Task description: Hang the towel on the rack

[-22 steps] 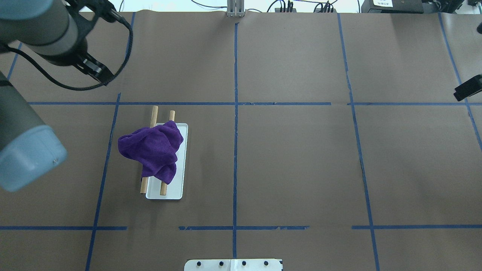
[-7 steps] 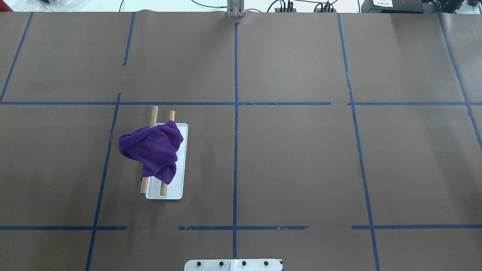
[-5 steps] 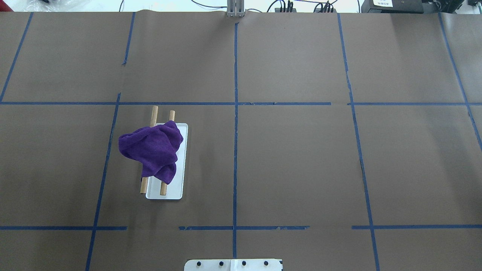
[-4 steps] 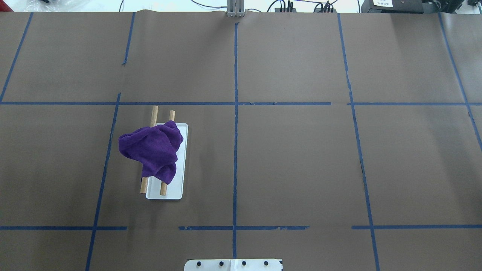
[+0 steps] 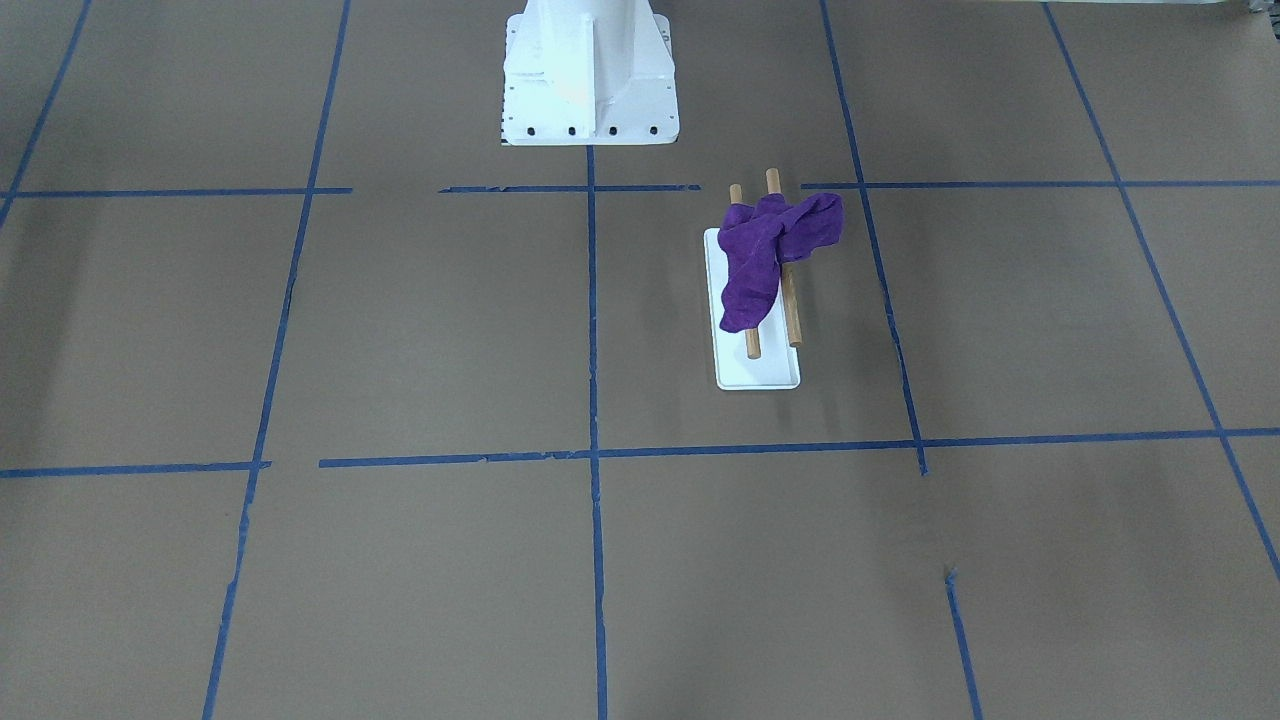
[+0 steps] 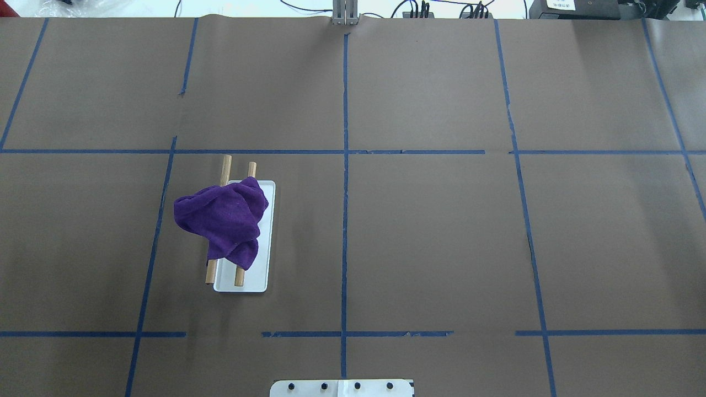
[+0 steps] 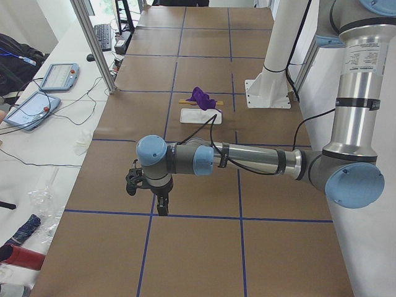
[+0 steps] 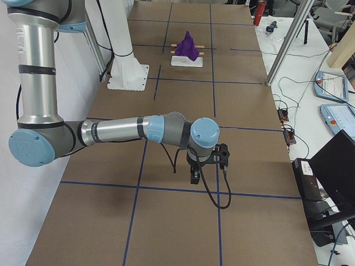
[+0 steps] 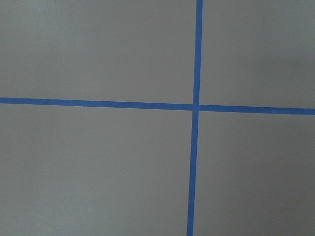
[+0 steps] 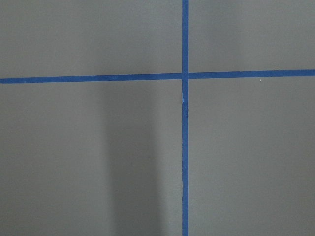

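A purple towel [image 6: 220, 220] lies bunched over the two brown dowels of the rack [image 6: 225, 166], which stands on its flat white base [image 6: 258, 277] on the table's left half. One end of the towel hangs off the rack's outer side. The towel [image 5: 760, 250] and rack [image 5: 795, 322] also show in the front view. My left gripper [image 7: 162, 208] hangs over the table far from the rack, at the table's left end; I cannot tell if it is open or shut. My right gripper [image 8: 194, 176] hangs over the table's right end; I cannot tell its state either. Both wrist views show only brown paper and blue tape.
The white metal pedestal [image 5: 588, 70] with bolt holes stands at the robot's side of the table. Blue tape lines cross the brown paper. Tablets and cables [image 7: 43, 93] lie on the white bench past the table's far edge, beside an aluminium post [image 7: 93, 43].
Three seconds ago my left arm filled the overhead view's upper left and a dark part showed at its right edge. Both have left that view. Towel and rack have not moved.
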Motion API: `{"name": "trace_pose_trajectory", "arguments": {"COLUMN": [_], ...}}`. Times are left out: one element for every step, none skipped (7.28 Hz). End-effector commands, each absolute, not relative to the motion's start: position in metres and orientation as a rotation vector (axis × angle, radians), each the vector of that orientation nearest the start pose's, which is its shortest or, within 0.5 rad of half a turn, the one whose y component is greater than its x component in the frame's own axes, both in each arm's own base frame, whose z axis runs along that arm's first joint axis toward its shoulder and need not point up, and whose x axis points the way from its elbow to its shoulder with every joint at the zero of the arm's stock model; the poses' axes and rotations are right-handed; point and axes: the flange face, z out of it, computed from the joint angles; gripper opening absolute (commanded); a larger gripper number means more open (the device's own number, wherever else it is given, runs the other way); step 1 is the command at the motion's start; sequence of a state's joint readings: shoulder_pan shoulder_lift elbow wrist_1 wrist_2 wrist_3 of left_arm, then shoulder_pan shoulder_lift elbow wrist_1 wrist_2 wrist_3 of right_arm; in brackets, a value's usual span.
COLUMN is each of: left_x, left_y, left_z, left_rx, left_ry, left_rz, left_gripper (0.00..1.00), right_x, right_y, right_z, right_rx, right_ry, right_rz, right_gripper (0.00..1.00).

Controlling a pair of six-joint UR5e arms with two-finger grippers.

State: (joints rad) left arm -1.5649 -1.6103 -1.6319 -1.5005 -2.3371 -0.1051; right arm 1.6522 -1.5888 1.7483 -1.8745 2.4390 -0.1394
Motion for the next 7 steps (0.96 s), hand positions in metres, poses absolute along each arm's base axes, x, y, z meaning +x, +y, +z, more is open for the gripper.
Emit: {"name": "trace_pose_trajectory", "arguments": {"left_x": [-0.061, -0.061, -0.061, -0.061, -0.061, -0.061, -0.061], "left_y": [-0.511, -0.509, -0.509, -0.509, -0.509, -0.511, -0.511], "left_z": [0.614, 0.616, 0.616, 0.616, 0.614, 0.613, 0.611], "left_rx": [0.021, 0.034, 0.037, 0.036, 0.039, 0.043, 0.045], "left_ry": [0.775, 0.776, 0.776, 0.776, 0.776, 0.776, 0.776], "left_rz": [-0.067, -0.062, -0.061, -0.061, -0.06, -0.058, -0.058], "left_gripper": [1.0, 1.0, 1.0, 1.0, 1.0, 1.0, 1.0], "right_x": [0.096, 0.096, 0.097, 0.097, 0.097, 0.097, 0.097], "right_y": [-0.462, -0.463, -0.467, -0.469, -0.469, -0.468, -0.468], "right_z": [0.606, 0.613, 0.635, 0.651, 0.657, 0.66, 0.661], "right_rx": [-0.041, -0.023, -0.001, 0.004, -0.002, -0.007, -0.008], "right_ry": [-0.875, -0.873, -0.868, -0.868, -0.868, -0.866, -0.864], "right_rz": [0.009, 0.001, -0.009, -0.009, -0.007, -0.005, -0.004], "right_gripper": [1.0, 1.0, 1.0, 1.0, 1.0, 1.0, 1.0]}}
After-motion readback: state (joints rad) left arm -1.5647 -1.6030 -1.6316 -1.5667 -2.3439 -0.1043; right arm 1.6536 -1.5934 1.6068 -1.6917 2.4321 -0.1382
